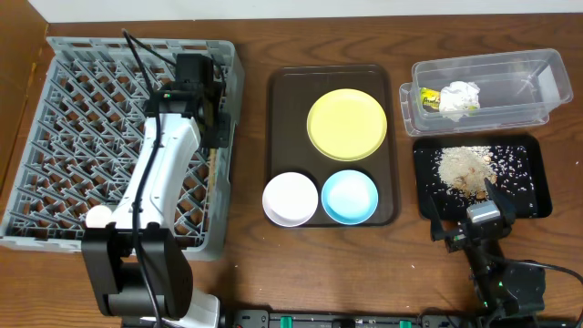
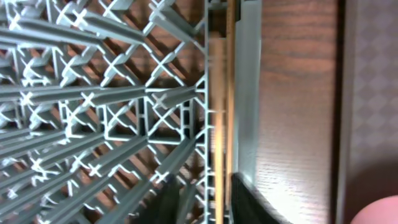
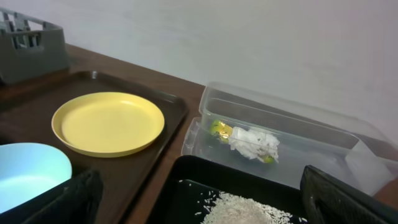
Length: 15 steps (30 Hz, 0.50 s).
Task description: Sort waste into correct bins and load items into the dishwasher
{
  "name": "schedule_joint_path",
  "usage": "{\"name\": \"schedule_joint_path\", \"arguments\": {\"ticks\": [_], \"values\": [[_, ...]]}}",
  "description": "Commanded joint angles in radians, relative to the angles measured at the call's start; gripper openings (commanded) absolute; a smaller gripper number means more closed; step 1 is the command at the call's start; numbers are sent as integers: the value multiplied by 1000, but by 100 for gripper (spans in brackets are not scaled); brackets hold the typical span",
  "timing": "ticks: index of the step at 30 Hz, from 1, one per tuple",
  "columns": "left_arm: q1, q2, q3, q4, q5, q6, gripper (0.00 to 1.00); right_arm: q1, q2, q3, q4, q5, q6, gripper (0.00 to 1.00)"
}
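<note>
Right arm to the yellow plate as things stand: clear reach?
Probably yes. The right hand hangs open by the black tray, the yellow plate lies bare on the brown tray, and nothing tall stands between them.

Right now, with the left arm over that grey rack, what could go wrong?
The chopsticks lie tight against the right wall of the rack, between the open fingers of the left hand. Being thin, they might slip through the lattice. The right hand sits at the near edge of the black tray, so a careless move could scatter the crumbs.
</note>
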Motion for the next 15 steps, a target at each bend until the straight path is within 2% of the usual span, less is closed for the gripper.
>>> {"name": "schedule_joint_path", "arguments": {"ticks": [1,6,9,15], "values": [[-1,-3,16,-6,11,-39,45,-4,-5,-2,-3,-5,-6,99],[-35,-31,18,-41,227,-150,50,-4,-5,-2,-3,-5,-6,99],[-93,-40,18,-42,332,-267,50,-4,-5,-2,-3,-5,-6,99],[-253,-39,17,-26,365,-375,50,-4,-5,-2,-3,-5,-6,99]]}}
